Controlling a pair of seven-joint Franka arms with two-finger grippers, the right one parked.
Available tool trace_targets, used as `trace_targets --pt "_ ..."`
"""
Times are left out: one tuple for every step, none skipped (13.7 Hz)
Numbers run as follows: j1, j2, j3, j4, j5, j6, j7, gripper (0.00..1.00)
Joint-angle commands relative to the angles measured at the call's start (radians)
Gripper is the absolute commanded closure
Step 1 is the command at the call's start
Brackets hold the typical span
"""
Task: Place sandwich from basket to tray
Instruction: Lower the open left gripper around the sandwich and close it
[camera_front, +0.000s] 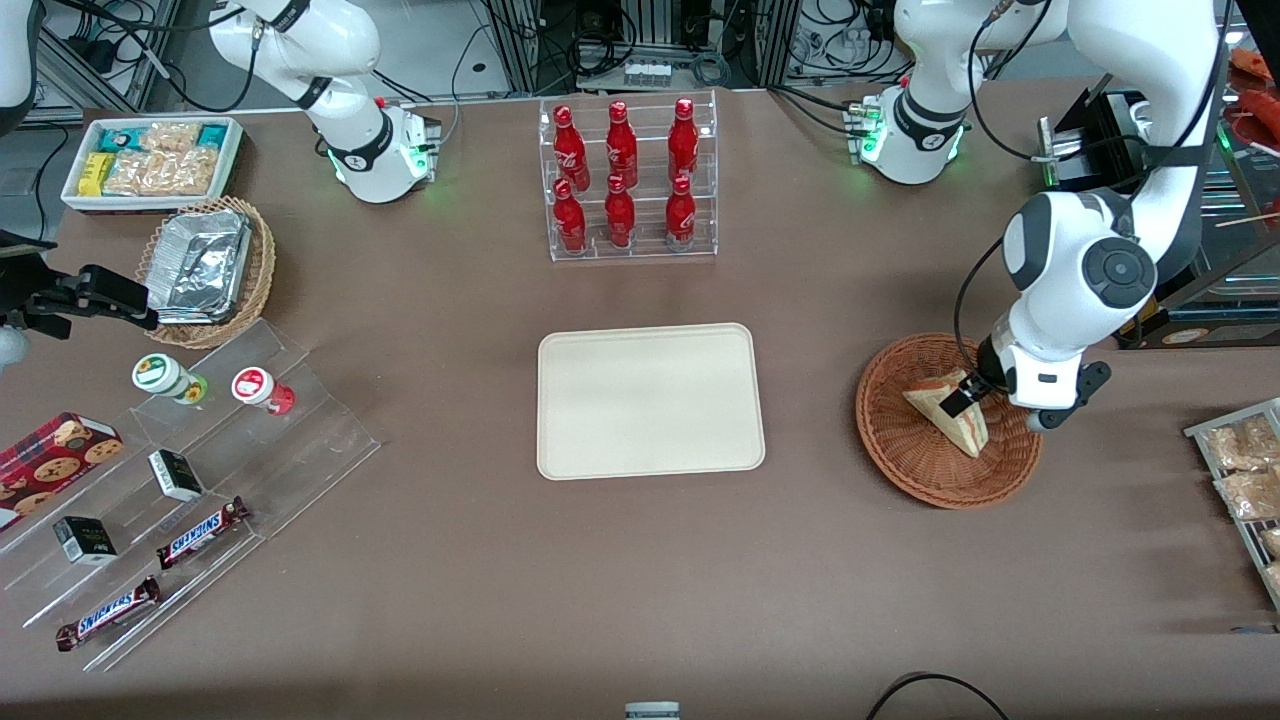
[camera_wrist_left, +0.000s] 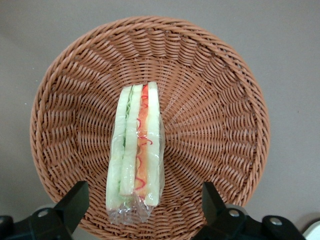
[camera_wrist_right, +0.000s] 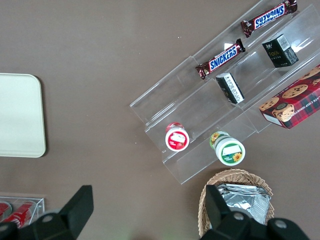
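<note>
gripper (camera_wrist_left: 142, 202) hovers over basket (camera_front: 905, 455), fingers (camera_wrist_left: 75, 200) spread wide, released. sandwich (camera_wrist_left: 136, 155) lies between them in basket, w/ tray (camera_front: 650, 400) at basket's 9 o'clock.

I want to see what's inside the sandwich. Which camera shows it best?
The left wrist view: the sandwich lies in the basket, its red and green layers facing the camera, with the open gripper above it. The front view shows only a small wedge partly hidden by the arm. The right wrist view misses it.
</note>
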Motion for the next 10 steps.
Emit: trace_targets --pt "-0.008 0.015 0.003 -0.006 0.016 0.022 -0.022 0.00" --pt "-0.007 0.022 0.004 -0.006 0.017 0.022 -0.021 0.00" --pt "-0.008 0.027 0.003 -0.006 0.017 0.023 -0.019 0.00" --pt "-0.008 0.036 0.003 -0.006 0.017 0.023 -0.019 0.00" --pt "-0.007 0.039 0.003 -0.006 0.017 0.025 -0.019 0.00" --pt "-0.007 0.049 0.003 -0.009 0.017 0.034 -0.019 0.00" --pt "-0.007 0.053 0.003 -0.016 0.017 0.048 -0.021 0.00" --pt "-0.007 0.058 0.003 -0.021 0.017 0.061 -0.019 0.00" --pt "-0.007 0.067 0.003 -0.021 0.017 0.069 -0.019 0.00" --pt "-0.005 0.073 0.003 -0.021 0.017 0.071 -0.021 0.00"
